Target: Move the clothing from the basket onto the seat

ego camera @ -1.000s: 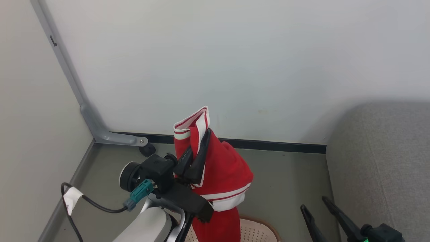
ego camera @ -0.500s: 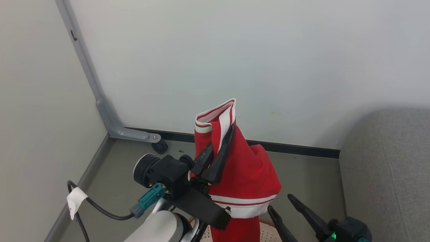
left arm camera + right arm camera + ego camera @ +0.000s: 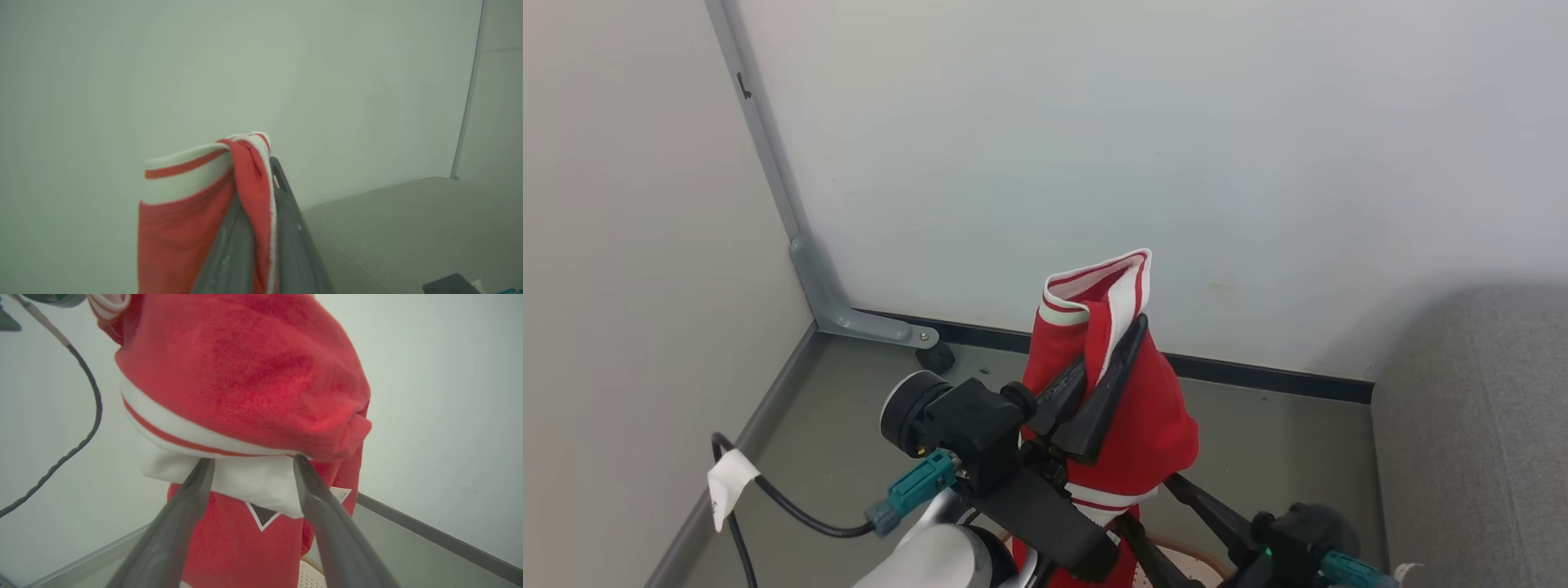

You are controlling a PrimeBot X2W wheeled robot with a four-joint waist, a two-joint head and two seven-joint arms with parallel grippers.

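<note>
one soft bright red fabric garment (image 3: 1156,416) with white bands hangs in the air above one cream perforated plastic basket (image 3: 311,576), clamped in the left pincer (image 3: 1111,347). the right pincer (image 3: 253,461) stands apart by its white hem. one woven grey cushion seat (image 3: 1470,441) lies to the right.

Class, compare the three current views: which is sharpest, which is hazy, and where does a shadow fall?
Head view: sharpest, evenly lit, with a soft shadow on the white wall above the grey-green woven-fabric seat. Left wrist view: hazy and washed out; the bright red fabric clothing with white bands looks soft-edged. Right wrist view: fabric nap crisp, no glare.
</note>
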